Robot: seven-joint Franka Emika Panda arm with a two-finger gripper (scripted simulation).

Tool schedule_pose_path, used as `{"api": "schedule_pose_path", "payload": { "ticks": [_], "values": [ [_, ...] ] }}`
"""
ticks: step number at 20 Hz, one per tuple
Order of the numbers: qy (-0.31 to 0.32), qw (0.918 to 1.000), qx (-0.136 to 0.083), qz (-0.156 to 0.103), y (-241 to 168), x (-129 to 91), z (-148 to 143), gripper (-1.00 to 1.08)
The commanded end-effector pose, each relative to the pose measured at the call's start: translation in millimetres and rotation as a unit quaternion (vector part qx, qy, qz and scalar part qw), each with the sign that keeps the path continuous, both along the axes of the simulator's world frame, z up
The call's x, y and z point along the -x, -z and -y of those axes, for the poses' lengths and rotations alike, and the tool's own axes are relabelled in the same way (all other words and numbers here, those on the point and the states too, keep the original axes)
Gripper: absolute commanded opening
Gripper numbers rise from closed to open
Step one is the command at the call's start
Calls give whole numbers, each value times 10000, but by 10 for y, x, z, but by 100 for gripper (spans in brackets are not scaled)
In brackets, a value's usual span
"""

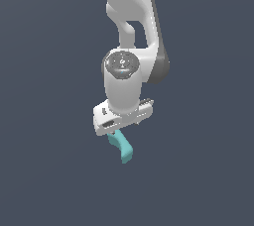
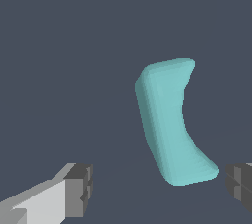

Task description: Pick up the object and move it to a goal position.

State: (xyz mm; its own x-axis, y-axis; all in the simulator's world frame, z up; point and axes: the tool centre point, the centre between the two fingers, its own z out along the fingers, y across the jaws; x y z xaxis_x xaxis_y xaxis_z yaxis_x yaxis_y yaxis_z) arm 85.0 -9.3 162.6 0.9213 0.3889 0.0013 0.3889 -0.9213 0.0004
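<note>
**Desk:** As the white Franka arm's claw (image 2: pixel 157 188) hangs over the plain dark grey bench (image 1: pixel 44 180), where does the small matte teal block (image 2: pixel 170 122), curved like a banana with flat ends, lie?

**Photographer:** In the exterior view it sits directly under the claw (image 1: pixel 119 132), poking out below and toward that view's right. In the wrist view it lies between the two fingers, nearer one than the other. The claw is spread wide; both grey pads (image 2: pixel 78 188) stand apart from the block, touching nothing.

**Desk:** So the step in hand?

**Photographer:** By my reading, closing in for the grasp. Whether the block rests on the bench or the claw has reached its level, I cannot tell.

**Desk:** How is it done well?

**Photographer:** I judge the claw should centre itself so both pads meet the block together; off-centre, the nearer pad may shove it sideways. Gripping across the thick middle of the curve, not a flat end, should stop it pivoting.

**Desk:** Any containers?

**Photographer:** None is visible in either view, and no goal marker shows.
</note>
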Motion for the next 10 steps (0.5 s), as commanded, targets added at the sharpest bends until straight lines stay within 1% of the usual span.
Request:
{"api": "schedule_pose_path", "payload": {
  "ticks": [1,5,10],
  "values": [
    [-288,9996,2,-2,40,-97,42,100],
    [-637,9980,3,-4,94,-210,101,100],
    [-928,9957,2,-6,143,-300,155,100]
  ]
}}
